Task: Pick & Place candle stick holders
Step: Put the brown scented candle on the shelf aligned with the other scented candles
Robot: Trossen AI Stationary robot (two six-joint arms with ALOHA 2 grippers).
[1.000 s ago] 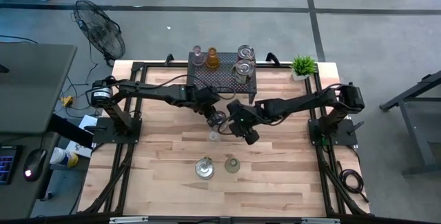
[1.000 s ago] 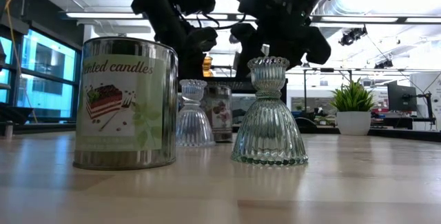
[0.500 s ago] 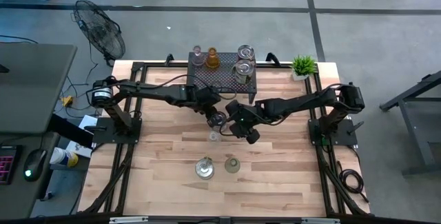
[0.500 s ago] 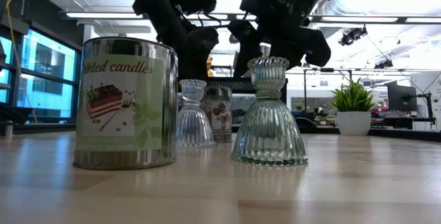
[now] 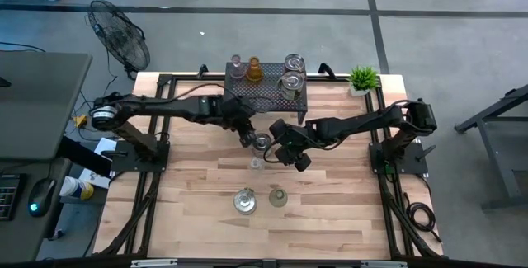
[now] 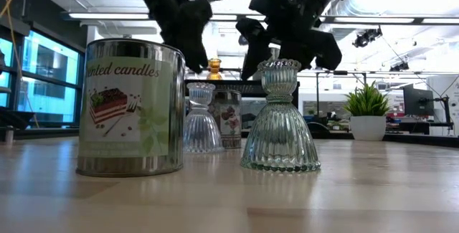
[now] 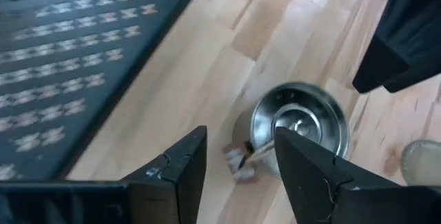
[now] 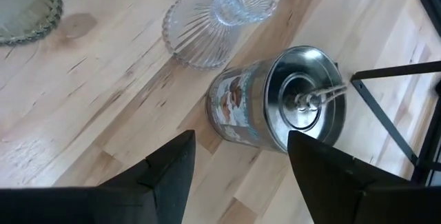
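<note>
Left hand (image 7: 234,162) open above small tin (image 7: 300,124); right hand (image 8: 241,151) open, seemingly hovering.

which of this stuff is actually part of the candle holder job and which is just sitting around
Job: amber holder, pinkish holder, two silvery tins on the black rack; small tin, small clear holder, large tin, pale green holder on the table; left gripper and right gripper, open near the small tin.
Lying about: potted plant, floor fan.
</note>
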